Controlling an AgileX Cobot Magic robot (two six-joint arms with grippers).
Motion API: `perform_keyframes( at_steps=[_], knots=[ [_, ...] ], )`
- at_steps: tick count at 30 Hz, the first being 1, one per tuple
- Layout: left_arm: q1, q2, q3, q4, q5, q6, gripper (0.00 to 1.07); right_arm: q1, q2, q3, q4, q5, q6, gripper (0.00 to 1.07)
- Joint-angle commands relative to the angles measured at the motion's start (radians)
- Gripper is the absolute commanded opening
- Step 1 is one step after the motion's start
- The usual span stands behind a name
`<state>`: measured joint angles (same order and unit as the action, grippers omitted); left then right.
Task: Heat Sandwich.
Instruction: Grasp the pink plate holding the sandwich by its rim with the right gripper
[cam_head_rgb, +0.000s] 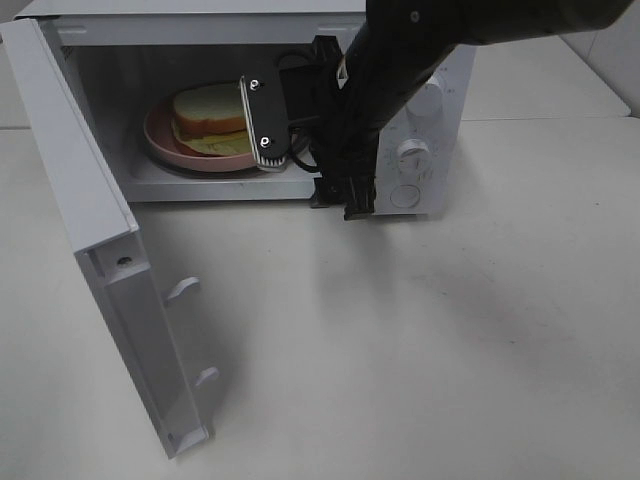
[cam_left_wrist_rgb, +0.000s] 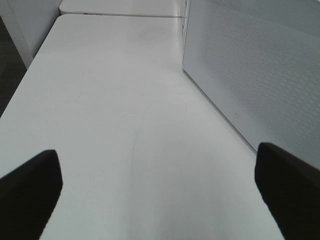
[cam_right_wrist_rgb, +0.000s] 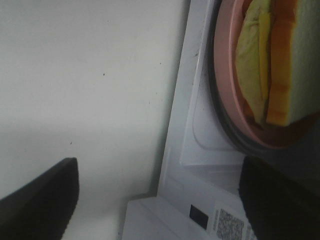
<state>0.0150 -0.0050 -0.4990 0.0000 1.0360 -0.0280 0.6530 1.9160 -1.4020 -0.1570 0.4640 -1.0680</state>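
A pale worktop (cam_head_rgb: 400, 350) fills most of the high view, and a white microwave (cam_head_rgb: 300, 25) stands at its far side. The microwave's door (cam_head_rgb: 90, 230) is swung fully open toward the camera on the left, with two small latch hooks showing on its inner face. The dark right arm (cam_head_rgb: 400, 60) comes in from the upper right and crosses the control panel, where two round knobs (cam_head_rgb: 413, 153) are partly visible.

Inside the cavity lies a round pink plate (cam_head_rgb: 190, 155), and the sandwich (cam_head_rgb: 210, 115) sits on it, smaller than the plate. It is a square slice of white bread with a tan-orange crust. Below the slice, pale yellow-green filling spills out at the near edge – the right wrist view shows it as folded, leafy layers.

The right end effector (cam_right_wrist_rgb: 160, 200) hangs at the front of the cavity, just outside the plate. Its jaws are spread wide with nothing between them and are not touching the sandwich. The cavity's lower sill and a small printed code label (cam_right_wrist_rgb: 227, 225) lie under it.

The left end effector (cam_left_wrist_rgb: 160, 187) is out of the high view. Its own camera shows its jaws fully spread and empty over bare worktop, beside a white panel with a fine dotted pattern (cam_left_wrist_rgb: 250, 65).
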Motion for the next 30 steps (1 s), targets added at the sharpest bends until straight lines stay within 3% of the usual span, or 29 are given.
perform_keyframes(
  at_steps=[1, 14, 30],
  knots=[
    [-0.005, -0.02, 0.003, -0.006, -0.007, 0.001, 1.01, 0.012, 0.038, -0.043, -0.011, -0.018, -0.009, 0.82],
    [-0.005, -0.02, 0.003, -0.006, -0.007, 0.001, 1.01, 0.012, 0.211, -0.219, -0.015, -0.032, -0.008, 0.81],
    [-0.005, -0.02, 0.003, -0.006, -0.007, 0.001, 1.01, 0.012, 0.428, -0.535, -0.039, 0.104, 0.046, 0.78]
  ],
)
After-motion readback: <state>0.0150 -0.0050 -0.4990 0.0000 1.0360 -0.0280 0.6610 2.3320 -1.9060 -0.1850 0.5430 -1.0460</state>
